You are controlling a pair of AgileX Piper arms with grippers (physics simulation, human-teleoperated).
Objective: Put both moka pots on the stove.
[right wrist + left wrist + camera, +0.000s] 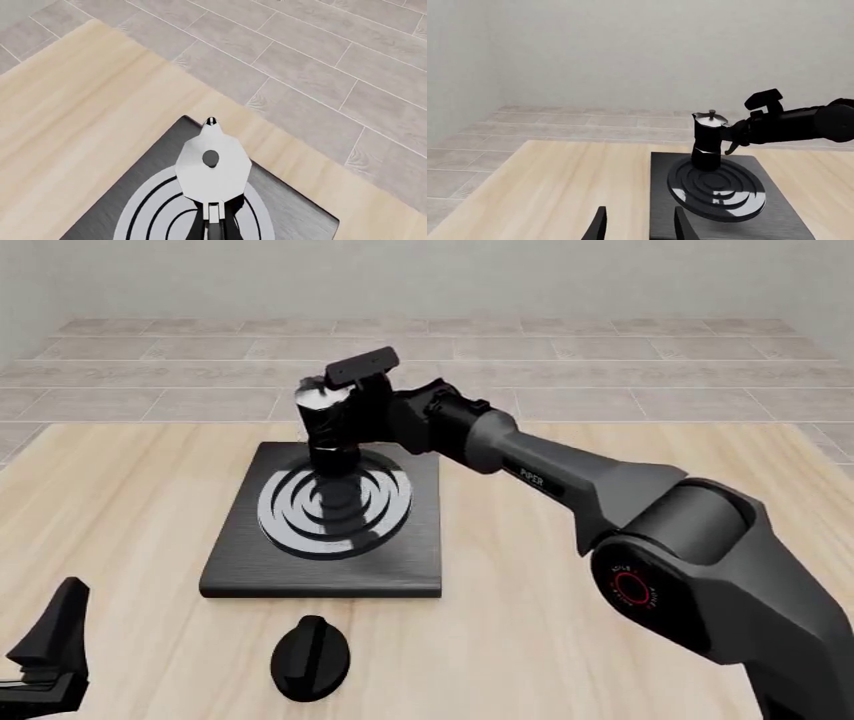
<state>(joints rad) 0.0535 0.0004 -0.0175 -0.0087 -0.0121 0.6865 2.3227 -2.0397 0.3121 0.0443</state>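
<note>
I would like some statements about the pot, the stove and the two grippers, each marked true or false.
1. The glossy black moka pot with a silvery lid stands upright on the stove's silver-grey rings. True.
2. The flat black rectangular stove holds two pots. False: only one is visible.
3. The right gripper is at the pot's handle side. True.
4. The left gripper holds a pot. False: its fingers are apart, holding nothing.
5. The small black oval knob lies on the stove. False: it lies on the wooden table.

Moka pot (330,430) on stove (400,560) (knob (311,658) in front).
</note>
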